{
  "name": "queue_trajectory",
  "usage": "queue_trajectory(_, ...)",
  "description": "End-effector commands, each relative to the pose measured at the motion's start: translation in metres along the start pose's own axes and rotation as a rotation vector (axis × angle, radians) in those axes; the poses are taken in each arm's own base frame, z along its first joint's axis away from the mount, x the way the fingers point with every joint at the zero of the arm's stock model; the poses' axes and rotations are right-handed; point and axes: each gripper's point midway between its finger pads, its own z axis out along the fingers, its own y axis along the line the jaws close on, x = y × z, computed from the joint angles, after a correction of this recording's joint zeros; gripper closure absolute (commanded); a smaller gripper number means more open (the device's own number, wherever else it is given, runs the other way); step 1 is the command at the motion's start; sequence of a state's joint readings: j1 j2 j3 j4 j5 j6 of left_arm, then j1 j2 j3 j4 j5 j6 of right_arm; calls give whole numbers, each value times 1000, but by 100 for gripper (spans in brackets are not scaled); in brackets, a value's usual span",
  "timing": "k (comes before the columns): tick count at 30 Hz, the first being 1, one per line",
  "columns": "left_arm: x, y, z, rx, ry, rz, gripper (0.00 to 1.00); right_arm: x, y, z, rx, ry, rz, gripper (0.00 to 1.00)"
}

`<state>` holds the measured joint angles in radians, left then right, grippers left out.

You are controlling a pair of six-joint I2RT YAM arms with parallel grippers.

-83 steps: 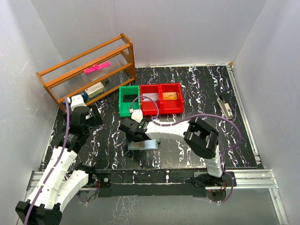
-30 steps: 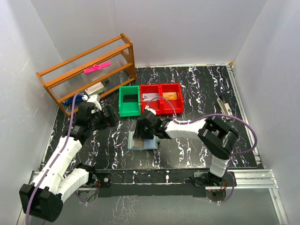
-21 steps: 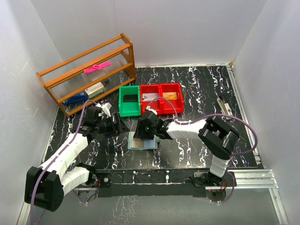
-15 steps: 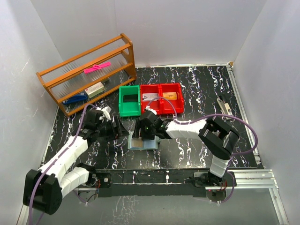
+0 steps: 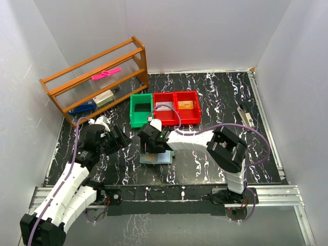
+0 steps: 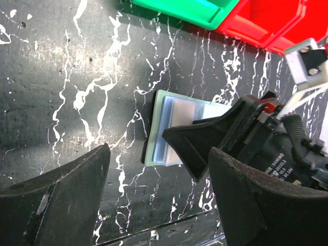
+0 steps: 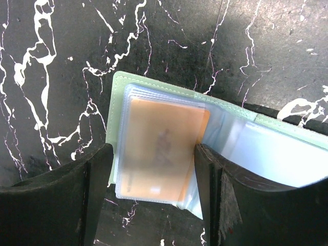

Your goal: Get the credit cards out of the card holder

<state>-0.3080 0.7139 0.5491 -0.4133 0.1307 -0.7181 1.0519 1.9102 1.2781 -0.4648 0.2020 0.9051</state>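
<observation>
The black, white-veined table [image 5: 215,92] carries an open card holder [image 5: 160,158] at 6 o'clock, a green bin [image 5: 142,124] at 11, two joined red bins [image 5: 177,122] at 12, a wooden rack [image 5: 97,83] at 10, and a small grey object [image 5: 246,117] at 3.

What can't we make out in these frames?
Card print: right wrist, blurred behind its sleeve.
More cards beneath: right wrist, hidden by that card.
Holder, right half: right wrist, cut by the frame edge and a finger.
Holder, top view: mostly under the right claw.
Red bins, contents: top view, too small.
</observation>
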Motion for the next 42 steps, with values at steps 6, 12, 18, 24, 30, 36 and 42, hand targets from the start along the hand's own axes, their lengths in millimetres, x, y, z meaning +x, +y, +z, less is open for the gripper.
queue_trajectory(6,-2,-2,0,-6,6,-16,23,28,-32,14,102,68,5,44)
queue_trajectory(12,4,-7,3,20,47,2,23,29,-29,14,65,74,25,51)
queue_trajectory(18,12,-8,7,42,89,7,23,24,-32,10,57,59,37,53)
queue_trajectory(24,21,-22,9,140,136,27,23,23,-21,5,-83,68,61,56)
queue_trajectory(30,38,-39,15,263,245,51,29,23,-19,2,-182,88,87,57)
queue_trajectory(36,60,-41,25,301,331,48,45,26,-25,2,-198,97,114,57)
queue_trajectory(42,83,-42,35,308,397,62,56,28,-29,5,-179,104,117,57)
